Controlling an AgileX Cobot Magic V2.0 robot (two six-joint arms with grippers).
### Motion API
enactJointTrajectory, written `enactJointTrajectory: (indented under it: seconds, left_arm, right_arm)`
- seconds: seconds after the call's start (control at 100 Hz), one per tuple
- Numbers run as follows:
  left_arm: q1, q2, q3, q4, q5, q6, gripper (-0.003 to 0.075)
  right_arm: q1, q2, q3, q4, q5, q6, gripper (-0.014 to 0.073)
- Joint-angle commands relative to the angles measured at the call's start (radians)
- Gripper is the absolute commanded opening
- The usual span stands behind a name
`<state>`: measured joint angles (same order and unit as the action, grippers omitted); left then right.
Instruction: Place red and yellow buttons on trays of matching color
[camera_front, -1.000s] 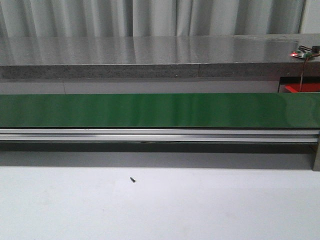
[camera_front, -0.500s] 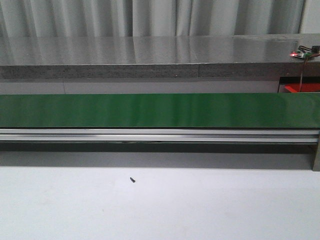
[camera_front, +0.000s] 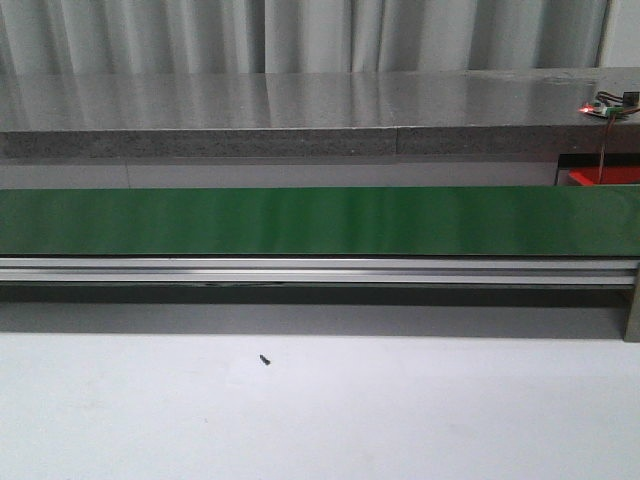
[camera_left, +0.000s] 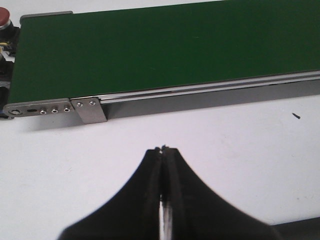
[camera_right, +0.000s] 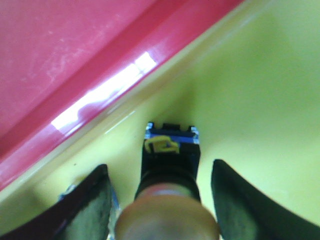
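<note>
In the right wrist view a button (camera_right: 170, 150) with a black body and a blurred yellowish cap lies on the yellow tray (camera_right: 250, 90), close to its rim. The red tray (camera_right: 60, 50) sits right beside that rim. My right gripper (camera_right: 160, 167) stands open around the button, its fingers apart from it on both sides. My left gripper (camera_left: 164, 149) is shut with nothing in it, over the white table near the end of the green conveyor belt (camera_left: 165, 50). A red button (camera_left: 4, 17) shows beyond that belt end. Neither gripper appears in the front view.
The green belt (camera_front: 320, 220) on its metal rail runs across the whole front view, with a grey counter (camera_front: 300, 110) behind. A red edge (camera_front: 605, 177) shows at the far right. A small black screw (camera_front: 265, 359) lies on the white table.
</note>
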<state>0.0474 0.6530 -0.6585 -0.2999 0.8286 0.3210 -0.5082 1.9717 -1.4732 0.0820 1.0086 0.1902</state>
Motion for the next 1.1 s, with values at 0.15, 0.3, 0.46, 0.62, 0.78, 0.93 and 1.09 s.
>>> enactJointTrajectory:
  seconds: [0.15,0.3,0.46,0.62,0.78,0.93,1.09]
  left_arm:
    - [-0.006,0.0,-0.026,-0.027,-0.058,0.0,-0.002]
    - [-0.006,0.0,-0.026,-0.027,-0.058,0.0,-0.002]
    - [-0.006,0.0,-0.026,-0.027,-0.058,0.0,-0.002]
    - [-0.006,0.0,-0.026,-0.027,-0.058,0.0,-0.002]
    - [-0.006,0.0,-0.026,-0.027,-0.058,0.0,-0.002]
    - [-0.006,0.0,-0.026,-0.027,-0.058,0.0,-0.002]
    - [-0.006,0.0,-0.026,-0.027,-0.058,0.0,-0.002]
  right_arm:
    - [-0.005,-0.147,-0.022,-0.016,0.014,-0.006,0.0446]
    - [-0.005,-0.226,-0.022,-0.026,0.036,-0.006,0.0446]
    - [0.015,-0.315,-0.022,-0.026,0.064,-0.008,0.0416]
    - [0.082,-0.379,-0.014,-0.026,0.065,-0.017,0.0201]
    - [0.191,-0.445,0.055,-0.028,0.041,-0.04,-0.0001]
    - [0.311,-0.517,0.127,-0.029,-0.021,-0.064,-0.0067]
    - [0.394,-0.583,0.152,-0.03,-0.035,-0.095,-0.0067]
